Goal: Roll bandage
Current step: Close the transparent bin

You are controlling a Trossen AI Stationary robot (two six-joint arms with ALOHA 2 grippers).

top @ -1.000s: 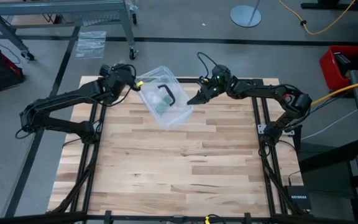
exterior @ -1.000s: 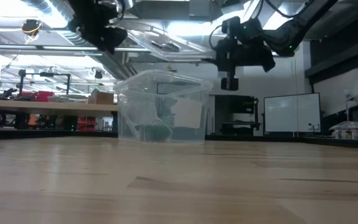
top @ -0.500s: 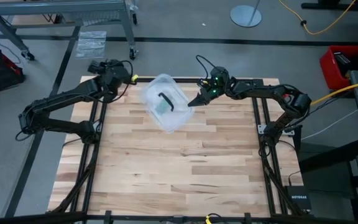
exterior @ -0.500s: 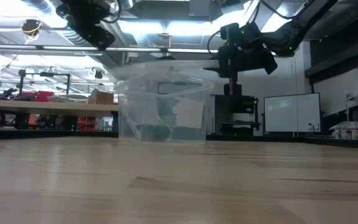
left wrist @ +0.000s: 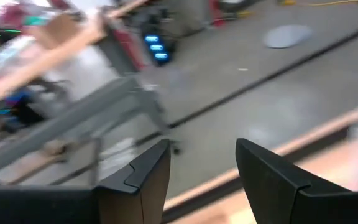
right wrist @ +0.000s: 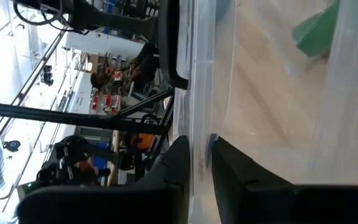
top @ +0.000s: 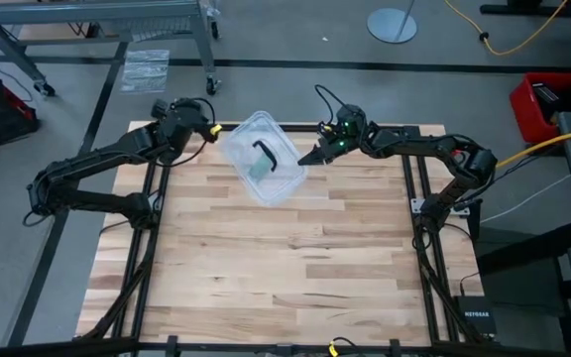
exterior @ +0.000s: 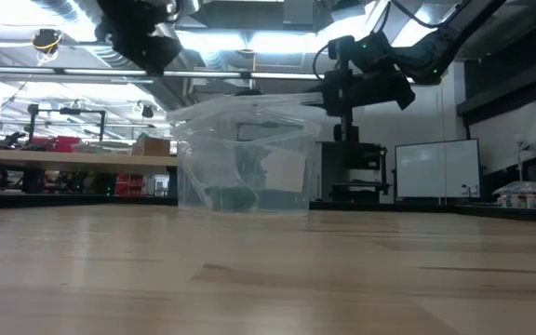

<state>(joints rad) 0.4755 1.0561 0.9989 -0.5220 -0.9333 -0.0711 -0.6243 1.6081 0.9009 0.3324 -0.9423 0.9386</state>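
The tabletop [top: 285,258] is mostly bare wood, and everything turns on the clear box [top: 263,159] at its far edge. The step in hand looks like the closing: the lid [exterior: 249,104] is being put on the box, and the bandage [exterior: 231,197] lies inside the box, on its floor. The right pincer [top: 311,157], at the box's right edge, is clenched on the lid rim; next it must let that lid down onto the box and release it. The left pincer [top: 209,129] hangs released just off the box's left side, gripping nothing. Compared with a second ago, the right pincer has dipped slightly, still holding the rim, and the lid now sits tilted above the box.
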